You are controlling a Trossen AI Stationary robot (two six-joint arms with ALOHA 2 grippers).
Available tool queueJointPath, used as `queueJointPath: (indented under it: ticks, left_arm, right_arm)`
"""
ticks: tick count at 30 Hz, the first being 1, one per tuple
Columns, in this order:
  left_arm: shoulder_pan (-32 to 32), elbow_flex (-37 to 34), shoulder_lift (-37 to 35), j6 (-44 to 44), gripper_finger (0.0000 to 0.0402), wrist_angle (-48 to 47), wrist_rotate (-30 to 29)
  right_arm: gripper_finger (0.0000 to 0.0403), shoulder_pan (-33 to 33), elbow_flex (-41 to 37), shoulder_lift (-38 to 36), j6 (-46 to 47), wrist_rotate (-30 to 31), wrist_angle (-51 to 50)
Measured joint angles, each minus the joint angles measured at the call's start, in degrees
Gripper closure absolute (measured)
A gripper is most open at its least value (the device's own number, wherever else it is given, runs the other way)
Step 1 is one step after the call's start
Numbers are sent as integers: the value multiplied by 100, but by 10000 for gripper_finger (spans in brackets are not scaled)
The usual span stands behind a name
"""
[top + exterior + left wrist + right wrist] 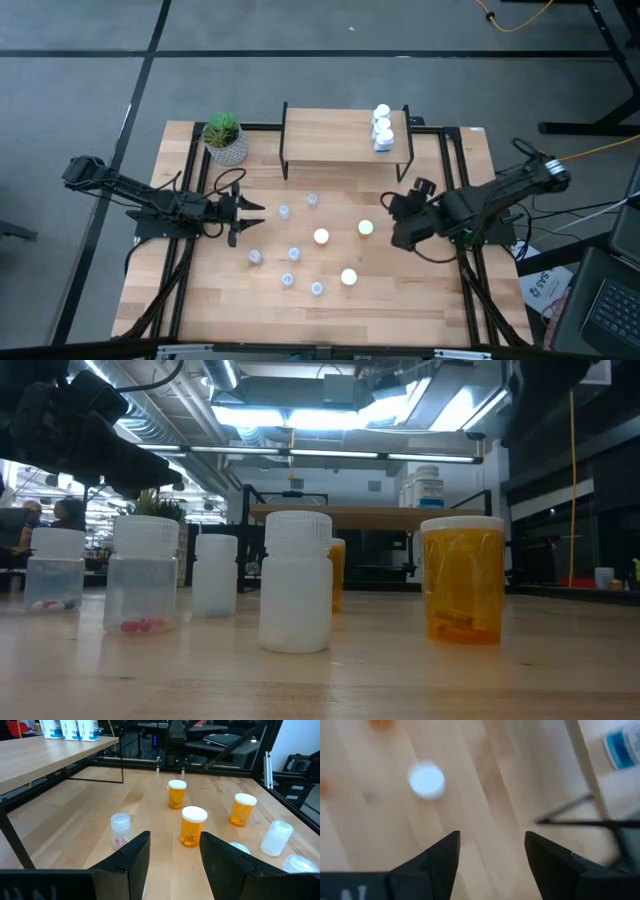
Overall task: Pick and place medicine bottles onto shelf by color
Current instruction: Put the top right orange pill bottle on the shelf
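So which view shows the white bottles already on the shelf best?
The high view: it shows the white bottles clustered at the right end of the shelf. The left wrist view catches only their lower parts at the picture's edge. The low view shows them small and distant. The right wrist view shows just a blurred label.

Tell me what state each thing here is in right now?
Left claw: open, empty, over the table.
Right claw: open, empty, near the shelf.
White bottles with blue labels: upright on the shelf.
Orange bottles: upright, capped, on the table.
Clear bottles: upright on the table.
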Motion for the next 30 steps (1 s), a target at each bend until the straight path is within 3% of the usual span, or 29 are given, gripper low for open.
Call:
queueJointPath:
  ticks: [6,13,17,24,30]
  left_arm:
    - [0,-1,-1,7,237,0,-2]
    - [-1,-1,-1,16,237,0,-2]
    - [1,-1,-1,7,237,0,-2]
    - [-1,0,-1,4,237,0,-2]
    - [0,0,0,4,237,0,-2]
  right_arm:
    - [178,-27,-1023,-540,-654,112,1935]
    - [178,-67,-1802,-527,-1478,398,3900]
    - [177,-243,-1926,-524,-1199,226,4229]
    - [175,-756,-1895,-523,-1169,-708,4313]
    - [155,-1111,-1895,-520,-1221,-853,4312]
